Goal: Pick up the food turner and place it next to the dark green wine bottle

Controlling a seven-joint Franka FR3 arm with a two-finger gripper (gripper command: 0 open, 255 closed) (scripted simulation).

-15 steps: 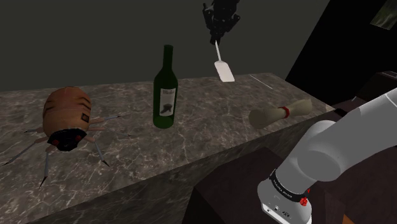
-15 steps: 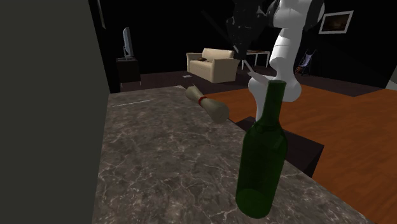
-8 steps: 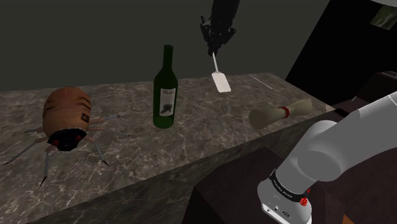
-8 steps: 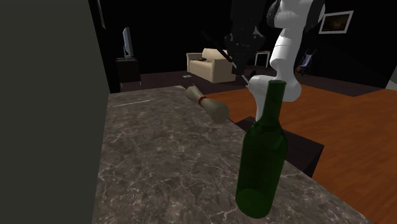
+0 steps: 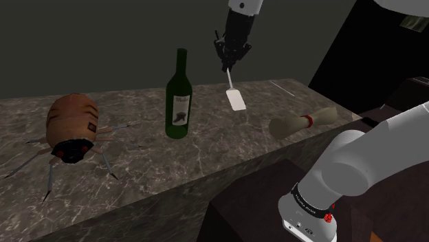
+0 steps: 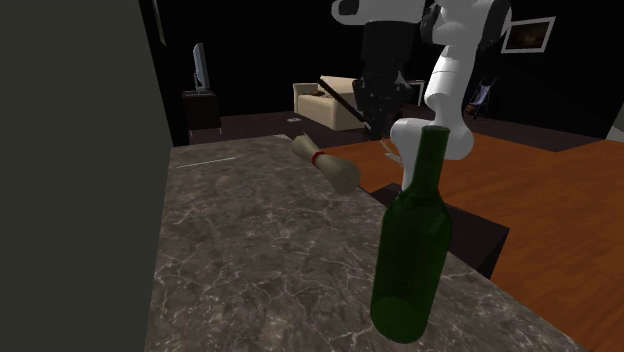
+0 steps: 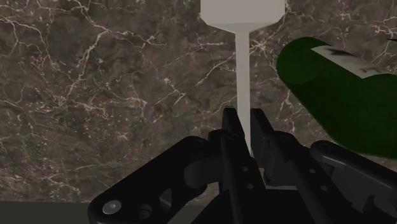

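A white food turner [image 5: 235, 95] hangs blade-down above the marble counter [image 5: 144, 161], its thin handle clasped by my black gripper [image 5: 227, 65], which is shut on it. In the wrist view the turner [image 7: 242, 70] runs straight out from between the fingers [image 7: 233, 130], its flat blade at the far end. The dark green wine bottle [image 5: 179, 98] stands upright on the counter, to the shoulder view's left of the turner. In the second exterior view the bottle [image 6: 414, 245] is in the foreground, with the gripper [image 6: 377, 118] beyond it.
A brown beetle-like figure [image 5: 71, 129] with thin legs lies on the counter's left part. A rolled pale scroll with a red band [image 5: 301, 123] lies near the counter's right edge. A dark wall [image 5: 103, 41] backs the counter. The stand [image 5: 311, 216] is lower right.
The gripper has come down and moved toward the shoulder view's left with the turner, bringing its blade lower and closer to the bottle.
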